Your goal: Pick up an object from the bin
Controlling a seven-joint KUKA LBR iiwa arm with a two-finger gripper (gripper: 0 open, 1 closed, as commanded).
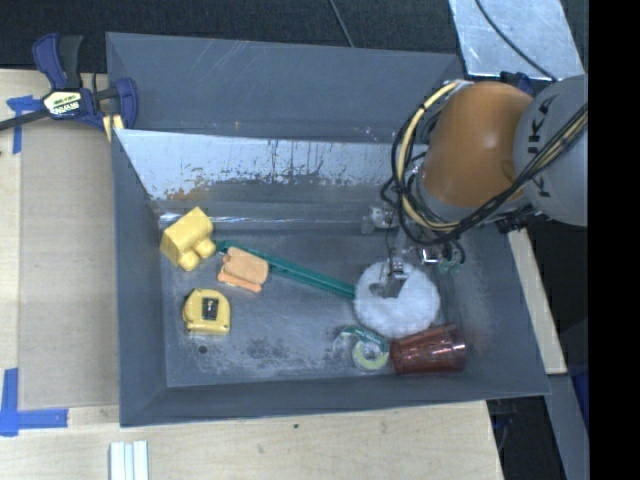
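Note:
My gripper (392, 283) reaches down from under the orange wrist cover onto a white fluffy round thing (404, 308) at the right of the bin floor. Its metal fingers touch the top of that white thing. A dark red plastic cup (428, 352) lies on its side just below the white thing. Left of the cup sits a small roll of tape (366, 352) with a greenish rim. A long green handle (290, 269) runs from the white thing toward the left.
At the left of the bin lie a yellow blocky toy (187, 237), an orange sponge-like piece (243, 270) and a yellow tape measure (206, 312). The arm and its cables hang over the bin's right side.

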